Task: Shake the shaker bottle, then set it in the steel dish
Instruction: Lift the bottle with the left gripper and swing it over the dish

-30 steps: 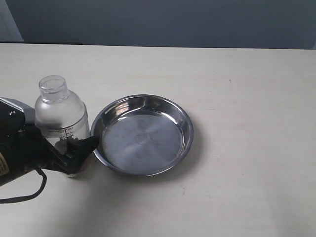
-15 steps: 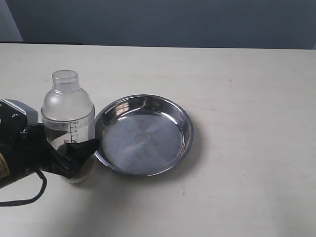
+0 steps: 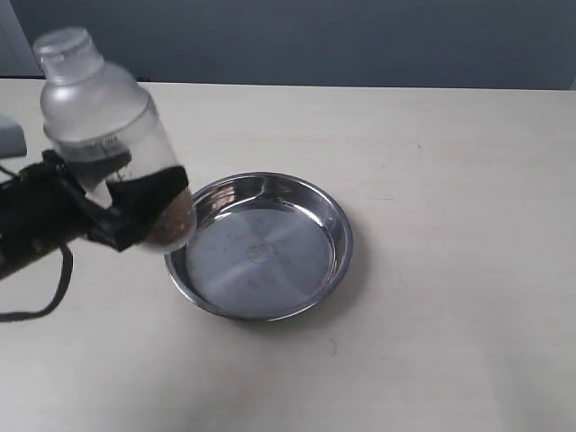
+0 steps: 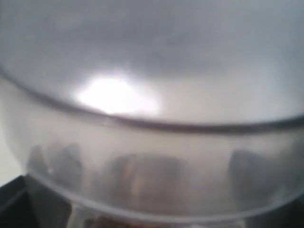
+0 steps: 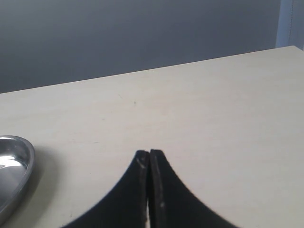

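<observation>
The shaker bottle (image 3: 108, 126) hangs in the air at the left, tilted with its capped top toward the upper left and brown pellets piled at its low end. My left gripper (image 3: 126, 202) is shut on its lower body. In the left wrist view the bottle (image 4: 152, 95) fills most of the picture as a blur, with the dark jaws showing at the lower corners. The steel dish (image 3: 297, 200) lies flat on the table to the right of the bottle, with nothing in it. Its rim (image 5: 21, 171) also shows in the right wrist view. My right gripper (image 5: 149, 154) is shut on nothing, above bare table.
The pale table (image 3: 450, 180) stretches right of the dish. A dark wall (image 3: 315, 40) runs behind the far edge. A black cable (image 3: 45, 301) loops below my left arm.
My left gripper has lifted the bottle off the table and tipped it to the upper left. The dish has not moved.
</observation>
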You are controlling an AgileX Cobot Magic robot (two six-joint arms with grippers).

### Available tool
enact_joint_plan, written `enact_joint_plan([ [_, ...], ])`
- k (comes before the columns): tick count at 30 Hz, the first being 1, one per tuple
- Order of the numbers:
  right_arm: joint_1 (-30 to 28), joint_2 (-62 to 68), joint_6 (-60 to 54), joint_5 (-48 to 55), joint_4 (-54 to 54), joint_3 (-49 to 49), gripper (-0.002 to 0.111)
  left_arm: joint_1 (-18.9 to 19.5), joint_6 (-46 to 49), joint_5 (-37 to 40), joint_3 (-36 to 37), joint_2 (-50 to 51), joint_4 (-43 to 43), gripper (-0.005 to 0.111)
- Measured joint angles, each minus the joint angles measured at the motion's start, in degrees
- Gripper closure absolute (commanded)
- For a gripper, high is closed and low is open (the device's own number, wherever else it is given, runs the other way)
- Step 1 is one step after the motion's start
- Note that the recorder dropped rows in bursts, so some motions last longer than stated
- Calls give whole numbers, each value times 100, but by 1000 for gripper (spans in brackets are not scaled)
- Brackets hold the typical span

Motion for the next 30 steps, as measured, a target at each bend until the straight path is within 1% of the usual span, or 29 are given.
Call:
enact_joint_plan([
  [2, 0, 0, 0, 0, 0, 0, 109, -123, -436, 205, -500, -158, 465, 106],
  [4, 0, 0, 0, 0, 0, 0, 109, -406, -640, 762, -1042, -297, 773, 106],
  [7, 0, 0, 0, 0, 0, 0, 109, -800, -511, 1729, -1647, -383, 768, 106],
  [10, 0, 0, 0, 0, 0, 0, 109, -987, -461, 2135, -1903, -393, 639, 106],
  [12, 0, 0, 0, 0, 0, 0, 109, -1206, -449, 2470, -1927, -309, 520, 106],
  [15, 0, 0, 0, 0, 0, 0, 109, -1533, -449, 3095, -1779, 207, 511, 106],
  [16, 0, 0, 0, 0, 0, 0, 109, -1573, -521, 3327, -1707, 372, 576, 106],
  [18, 0, 0, 0, 0, 0, 0, 109, -1584, -669, 3628, -1673, 375, 661, 106],
  [20, 0, 0, 0, 0, 0, 0, 109, -1584, -737, 3698, -1880, -61, 649, 106],
  [22, 0, 0, 0, 0, 0, 0, 109, -1589, -840, 3486, -2145, -570, 473, 106],
  [24, 0, 0, 0, 0, 0, 0, 109, -1628, -981, 3304, -2167, -756, 384, 106],
  [27, 0, 0, 0, 0, 0, 0, 109, -1682, -1123, 3427, -1828, -485, 272, 106],
  [29, 0, 0, 0, 0, 0, 0, 109, -1682, -1152, 3574, -1546, -203, -108, 106],
  [30, 0, 0, 0, 0, 0, 0, 109, -1711, -1152, 3558, -1491, -144, -103, 106],
])
